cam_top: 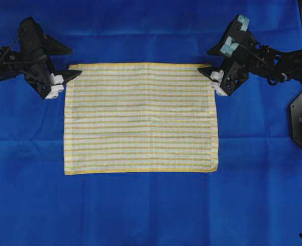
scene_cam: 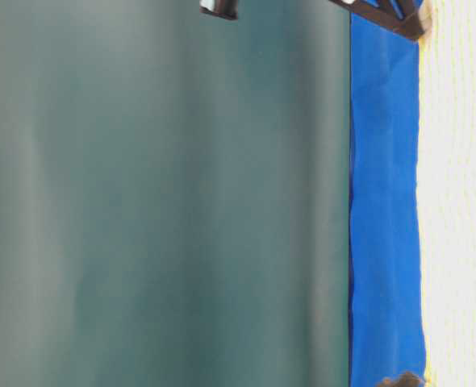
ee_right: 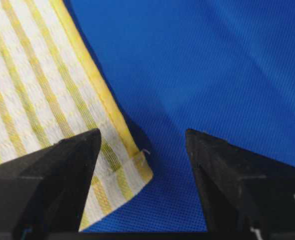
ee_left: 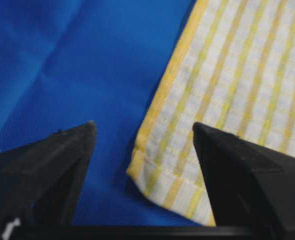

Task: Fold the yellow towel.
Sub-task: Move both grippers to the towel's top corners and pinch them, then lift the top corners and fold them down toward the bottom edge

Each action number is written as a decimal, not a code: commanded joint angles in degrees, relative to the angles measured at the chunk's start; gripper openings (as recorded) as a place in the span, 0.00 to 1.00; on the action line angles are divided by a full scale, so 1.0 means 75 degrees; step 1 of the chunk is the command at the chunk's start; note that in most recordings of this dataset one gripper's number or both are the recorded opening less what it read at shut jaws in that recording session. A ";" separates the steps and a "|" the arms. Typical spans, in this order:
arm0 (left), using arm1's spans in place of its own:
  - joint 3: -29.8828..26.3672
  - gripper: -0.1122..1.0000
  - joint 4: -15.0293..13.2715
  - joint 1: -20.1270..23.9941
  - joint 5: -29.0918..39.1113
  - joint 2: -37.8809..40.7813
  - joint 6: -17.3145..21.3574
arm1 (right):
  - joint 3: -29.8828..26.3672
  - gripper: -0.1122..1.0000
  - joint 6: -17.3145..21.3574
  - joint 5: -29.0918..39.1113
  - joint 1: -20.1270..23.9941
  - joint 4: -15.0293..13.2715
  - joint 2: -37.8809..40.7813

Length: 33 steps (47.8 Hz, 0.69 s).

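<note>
1. The yellow towel (cam_top: 141, 118) lies flat mid-table on the blue cloth (cam_top: 141, 210), long axis running left to right.
2. It is thin, woven, rectangular, striped pale yellow and white, with hemmed edges.
3. The left gripper (cam_top: 68, 81) and the right gripper (cam_top: 208, 75) are released, jaws spread over the far corners.

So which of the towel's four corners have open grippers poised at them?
The two far corners of the pale yellow striped woven towel: left gripper and right gripper each straddle one. The near corners lie unattended.
</note>
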 commanded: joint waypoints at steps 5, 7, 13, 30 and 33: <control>-0.0176 0.60 -0.0035 0.0094 -0.0070 0.0410 -0.0023 | -0.0129 0.67 -0.0012 -0.0176 -0.0023 0.0164 0.0199; -0.0211 0.52 -0.0035 0.0105 -0.0047 0.0492 -0.0035 | -0.0129 0.65 -0.0012 -0.0188 -0.0012 0.0176 0.0223; -0.0223 0.33 -0.0035 0.0094 0.0012 0.0680 -0.0035 | -0.0094 0.45 -0.0012 -0.0188 -0.0012 0.0164 0.0223; -0.0223 0.15 -0.0023 0.0082 0.0270 0.0563 -0.0023 | -0.0117 0.12 0.0000 -0.0152 0.0070 0.0188 0.0199; -0.0234 0.15 -0.0023 0.0082 0.0328 0.0469 0.0000 | -0.0129 0.12 0.0012 -0.0141 0.0070 0.0199 0.0152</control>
